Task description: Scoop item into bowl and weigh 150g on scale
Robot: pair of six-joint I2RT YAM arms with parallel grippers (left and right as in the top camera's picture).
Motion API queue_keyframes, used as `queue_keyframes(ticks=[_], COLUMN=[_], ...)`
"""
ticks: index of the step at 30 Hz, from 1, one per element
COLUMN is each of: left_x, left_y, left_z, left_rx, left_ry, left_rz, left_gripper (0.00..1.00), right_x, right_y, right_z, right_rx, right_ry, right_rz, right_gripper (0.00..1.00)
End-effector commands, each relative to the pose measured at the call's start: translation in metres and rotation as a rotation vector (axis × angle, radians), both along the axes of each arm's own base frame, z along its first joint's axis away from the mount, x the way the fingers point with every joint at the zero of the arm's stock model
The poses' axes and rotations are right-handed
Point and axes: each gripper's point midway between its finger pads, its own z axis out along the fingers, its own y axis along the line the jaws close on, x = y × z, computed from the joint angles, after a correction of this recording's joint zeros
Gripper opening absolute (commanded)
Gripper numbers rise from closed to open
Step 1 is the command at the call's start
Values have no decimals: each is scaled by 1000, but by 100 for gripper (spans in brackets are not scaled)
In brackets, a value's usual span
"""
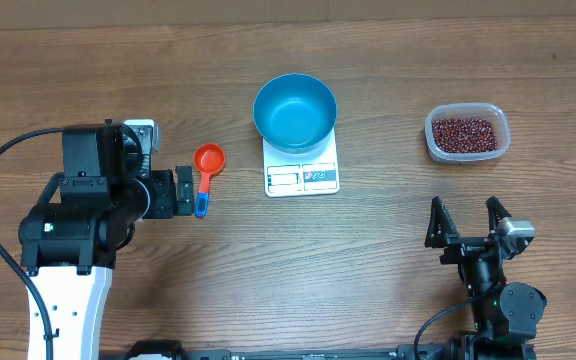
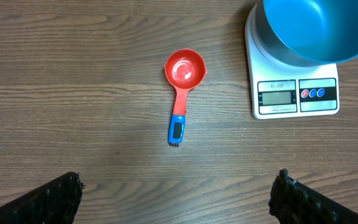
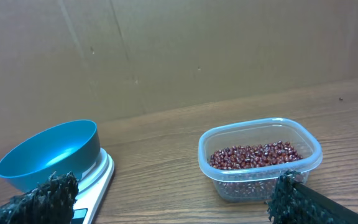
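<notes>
Beans (image 1: pixel 466 133) in clear tub (image 1: pixel 431 140), wooden table (image 1: pixel 368 270), cardboard backdrop (image 3: pixel 166 50)

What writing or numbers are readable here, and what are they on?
"SF-400", as best it reads: tiny print above the grey display on the flat white rectangular kitchen scale.
Marks on the scale's three round buttons: too small to read.
Display: no digits legible.
Nothing readable elsewhere.

Glossy plastic bowl (image 1: pixel 294 111) – matt wood-grain table (image 1: pixel 388 250), clear plastic tub (image 1: pixel 467 133).
</notes>
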Motion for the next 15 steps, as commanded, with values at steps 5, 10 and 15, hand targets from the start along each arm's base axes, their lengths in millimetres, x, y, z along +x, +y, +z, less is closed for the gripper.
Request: queue_keyframes(ticks=[5, 10, 15], left_x=[3, 4, 2], left_y=[1, 2, 3], left_z=[9, 10, 8], left_rx=[13, 16, 24], left_ry=[-25, -29, -20], left_rz=[-14, -12, -11], left_gripper=[100, 99, 100], right_x=[0, 0, 0], right_y=[0, 0, 0], right_z=[-2, -2, -2], right_rx=[4, 4, 4], right_ry=[-1, -1, -1], right_rz=[-5, -5, -5], right_gripper=[100, 100, 100])
